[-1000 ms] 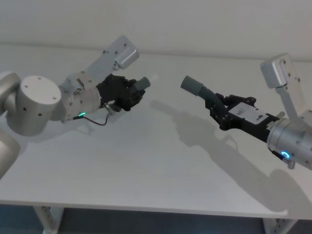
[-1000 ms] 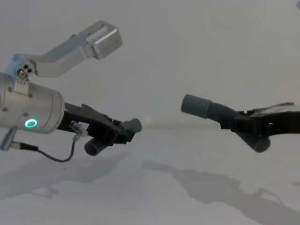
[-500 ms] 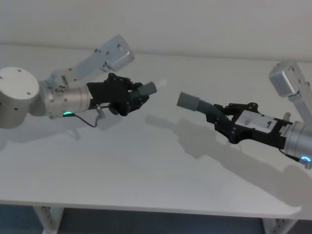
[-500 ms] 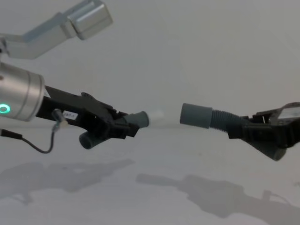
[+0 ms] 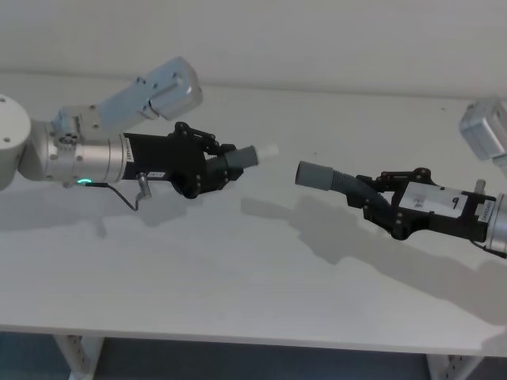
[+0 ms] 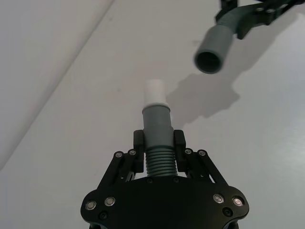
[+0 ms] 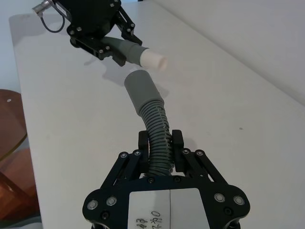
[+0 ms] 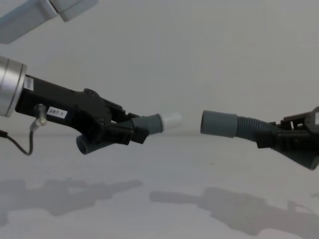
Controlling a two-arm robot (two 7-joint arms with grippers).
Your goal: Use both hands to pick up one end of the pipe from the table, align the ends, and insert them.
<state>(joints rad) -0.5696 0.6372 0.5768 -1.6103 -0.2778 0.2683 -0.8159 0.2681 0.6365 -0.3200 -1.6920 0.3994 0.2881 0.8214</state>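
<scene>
Both pieces of the pipe hang above the table [image 5: 238, 277]. My left gripper [image 5: 215, 165] is shut on the ribbed part of one piece, whose grey cuff [image 5: 242, 157] carries a white tip [image 5: 269, 149]. My right gripper [image 5: 382, 207] is shut on the ribs of the other piece [image 5: 348, 184], whose open cuff [image 5: 314, 174] points left. In the chest view the white tip [image 8: 171, 118] and the open cuff [image 8: 219, 123] face each other at nearly the same height, a short gap apart. The left wrist view shows the tip [image 6: 155, 90] aimed slightly beside the hollow cuff [image 6: 212, 47].
Shadows of both arms fall on the white table under the pipe. The table's front edge [image 5: 238, 339] runs along the bottom of the head view. A brown round object [image 7: 9, 143] sits beyond the table edge in the right wrist view.
Both arms have turned their pieces toward level. The left piece has swung so its white tip points right, the right cuff has dropped lower in the head view, and the ends now face each other.
</scene>
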